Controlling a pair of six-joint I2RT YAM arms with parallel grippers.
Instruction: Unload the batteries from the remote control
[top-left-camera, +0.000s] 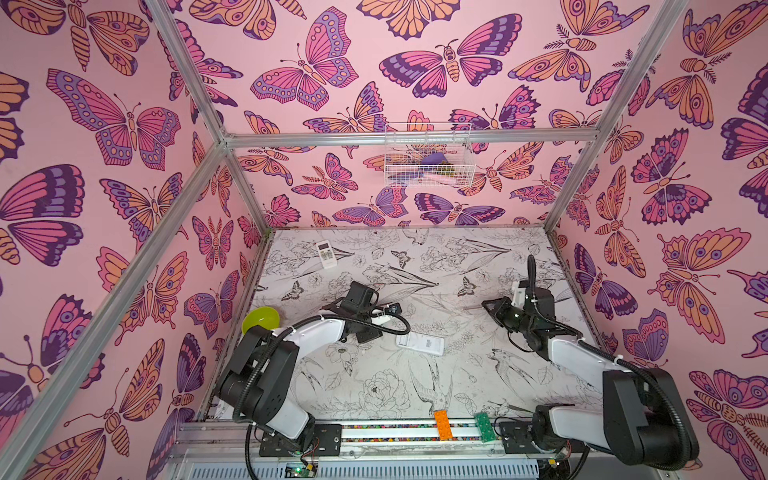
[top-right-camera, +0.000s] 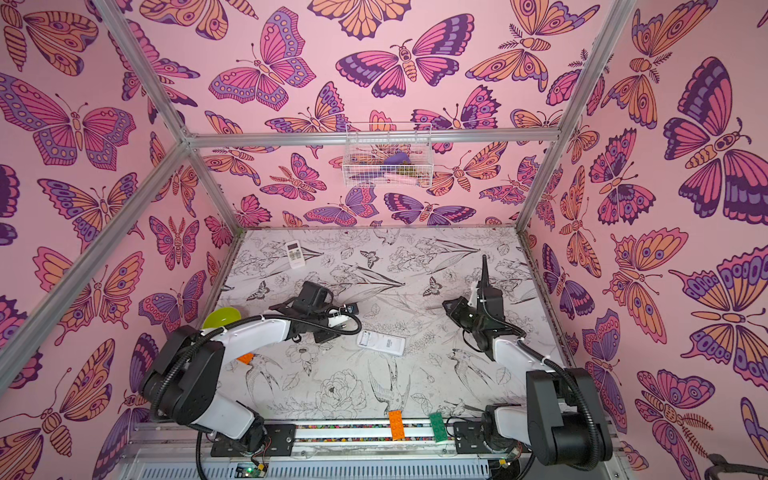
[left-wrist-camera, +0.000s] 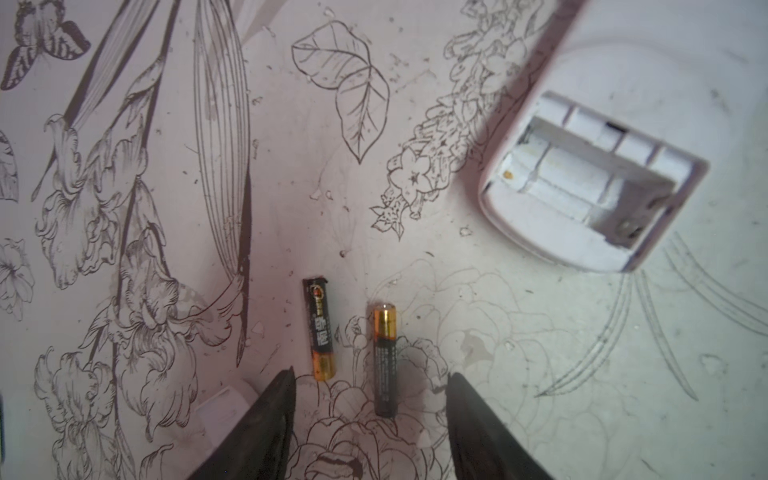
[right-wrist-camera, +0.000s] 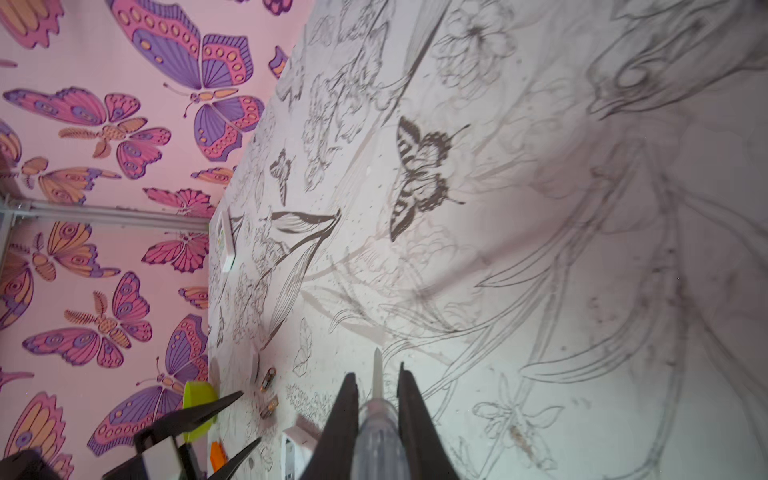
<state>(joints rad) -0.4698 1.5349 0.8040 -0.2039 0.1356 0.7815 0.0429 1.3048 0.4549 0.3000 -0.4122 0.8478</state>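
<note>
batteries (left-wrist-camera: 319, 328): two are lying side by side on the table (left-wrist-camera: 540, 353), not touching, near the remote (left-wrist-camera: 523, 224).
remote: its battery hole is showing empty.
left gripper (left-wrist-camera: 370, 374): fingers are standing apart, holding nothing, right by the batteries.
right gripper (right-wrist-camera: 377, 370): squeezing the screwdriver (right-wrist-camera: 380, 424).
feel: probably small, light, hard and smooth, so rolling away is easy.
hold: pinching one across its middle, on the long sides, is looking best.

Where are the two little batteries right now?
In the left wrist view, both batteries lie side by side on the table, right at the tips of the open left gripper, apart from the opened remote.
</note>
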